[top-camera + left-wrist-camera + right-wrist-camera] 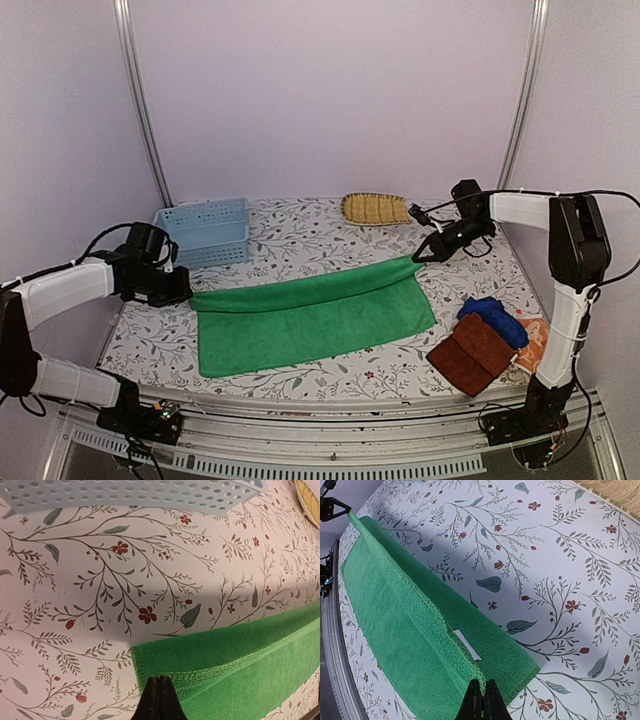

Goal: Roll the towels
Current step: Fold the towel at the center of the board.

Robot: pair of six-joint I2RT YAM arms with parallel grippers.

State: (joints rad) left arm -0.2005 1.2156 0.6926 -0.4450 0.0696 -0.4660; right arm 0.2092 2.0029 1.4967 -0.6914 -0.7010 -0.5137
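The long green towel (pixel 315 315) lies across the middle of the table, its far edge raised and folded toward the front. My left gripper (pixel 186 290) is shut on its far left corner; the left wrist view shows the hem of the green towel (pixel 240 660) at the closed tips of the left gripper (pixel 161 692). The right gripper (pixel 421 254) is shut on the far right corner, and in its wrist view the hem of the green towel (pixel 420 645) sits pinched in the right gripper (pixel 484 695). A blue towel (pixel 495 318), a reddish-brown towel (pixel 472 355) and an orange towel (pixel 535 340) lie piled at the front right.
A pale blue perforated basket (pixel 205 230) stands at the back left, just beyond the left gripper, and the basket (pixel 150 495) fills the top of the left wrist view. A yellow straw tray (pixel 375 208) lies at the back centre, near the right gripper.
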